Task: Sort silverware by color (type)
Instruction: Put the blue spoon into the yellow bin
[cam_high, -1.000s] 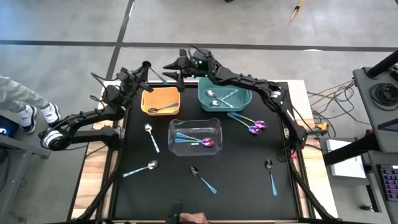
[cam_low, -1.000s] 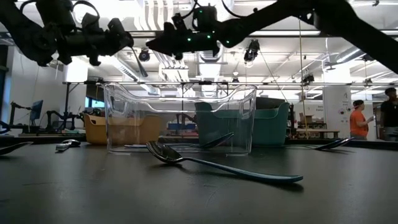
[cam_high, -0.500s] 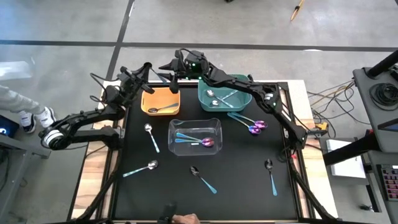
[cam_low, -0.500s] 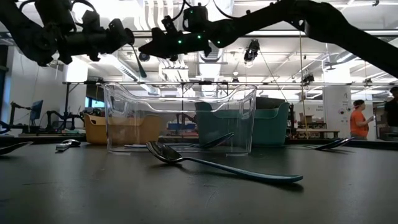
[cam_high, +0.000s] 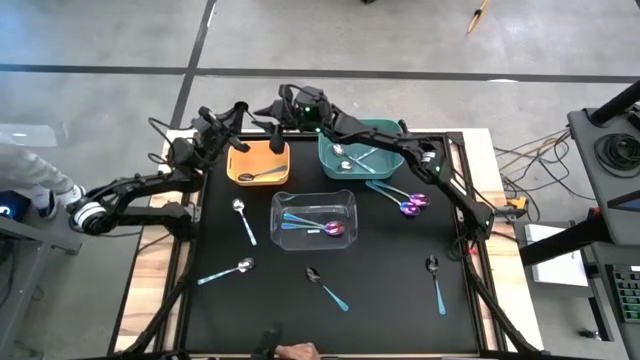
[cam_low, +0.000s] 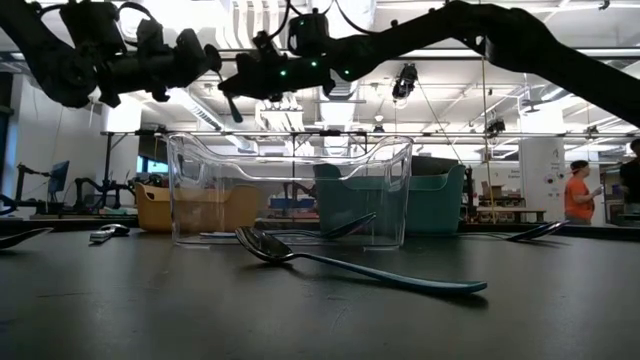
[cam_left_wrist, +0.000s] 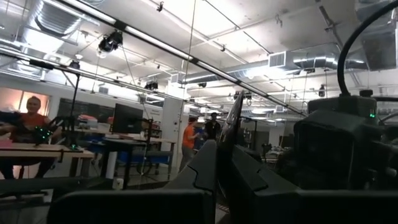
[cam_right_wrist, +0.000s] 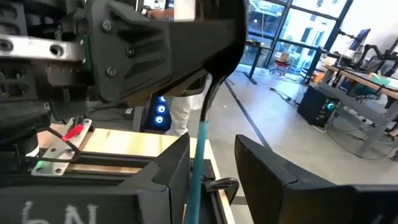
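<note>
Teal-handled spoon (cam_right_wrist: 200, 155) is hanging above the orange bin's (cam_high: 258, 160) far edge, its long axis running between both hands: left hand (cam_high: 232, 112) gripping one end, right hand (cam_high: 272, 125) spread open around the handle.

Crowding the far edge of the black worktop (cam_high: 380, 290): left pincer (cam_high: 237, 108) and right pincer (cam_high: 272, 108) nearly meeting in the air above the orange plastic bin (cam_high: 258, 160), blocking any approach from above there. Standing beside it, the teal plastic bin (cam_high: 362, 156); sitting mid-worktop, the clear plastic bin (cam_high: 315, 219). Lying scattered around it, loose teal-handled spoons (cam_high: 326, 286), leaving open lanes between them along the near half.
</note>
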